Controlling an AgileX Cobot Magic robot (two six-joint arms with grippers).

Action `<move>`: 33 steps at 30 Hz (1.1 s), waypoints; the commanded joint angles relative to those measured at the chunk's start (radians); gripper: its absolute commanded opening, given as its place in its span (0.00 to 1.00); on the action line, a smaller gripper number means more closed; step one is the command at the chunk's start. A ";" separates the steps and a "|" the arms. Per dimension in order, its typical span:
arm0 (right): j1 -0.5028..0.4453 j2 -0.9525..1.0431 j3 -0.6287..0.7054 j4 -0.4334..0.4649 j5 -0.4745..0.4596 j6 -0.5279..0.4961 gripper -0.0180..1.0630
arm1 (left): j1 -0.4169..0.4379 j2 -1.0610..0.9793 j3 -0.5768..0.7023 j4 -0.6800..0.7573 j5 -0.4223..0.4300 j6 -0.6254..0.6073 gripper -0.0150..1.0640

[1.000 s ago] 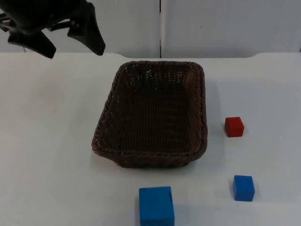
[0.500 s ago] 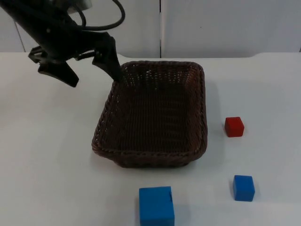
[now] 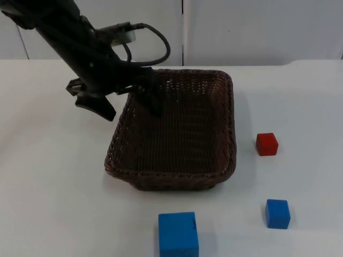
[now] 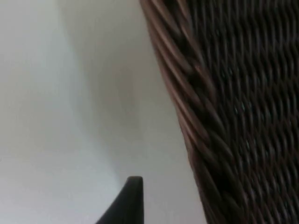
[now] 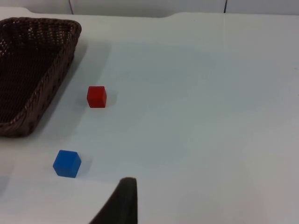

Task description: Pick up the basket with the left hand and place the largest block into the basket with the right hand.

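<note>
A dark brown wicker basket (image 3: 171, 182) stands in the middle of the table. My left gripper (image 3: 128, 107) is open and straddles the basket's left rim near the far corner. One finger (image 3: 102, 108) is outside over the table and the other (image 3: 153, 103) is inside. The left wrist view has the woven rim (image 4: 187, 107) close beside a fingertip (image 4: 128, 200). The largest block, a big blue cube (image 3: 178, 234), lies in front of the basket at the near edge. My right gripper (image 5: 124, 205) waits above the table to the right of the basket (image 5: 32, 70).
A small red cube (image 3: 267, 144) (image 5: 96, 96) lies right of the basket. A small blue cube (image 3: 277, 213) (image 5: 67, 163) sits nearer the front. Bare white table stretches left of the basket and far right. The grey wall closes the back.
My left arm has come down from the upper left corner toward the basket, and its open fingers now stand on either side of the left rim. The blocks and basket have not moved.
</note>
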 commanded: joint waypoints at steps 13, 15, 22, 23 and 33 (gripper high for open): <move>-0.007 -0.004 0.007 -0.007 -0.011 0.006 0.99 | -0.006 0.072 -0.039 -0.024 -0.046 -0.028 0.74; -0.007 -0.004 0.007 -0.007 -0.011 0.006 0.99 | -0.006 0.072 -0.039 -0.024 -0.050 -0.028 0.69; -0.007 -0.004 0.007 -0.007 -0.011 0.006 0.99 | -0.006 0.072 -0.039 -0.028 -0.053 -0.049 0.23; -0.007 -0.004 0.007 -0.007 -0.011 0.006 0.99 | -0.006 0.072 -0.039 -0.032 -0.055 -0.049 0.16; -0.007 -0.004 0.007 -0.007 -0.011 0.006 0.99 | -0.006 0.064 -0.039 -0.088 -0.055 -0.093 0.01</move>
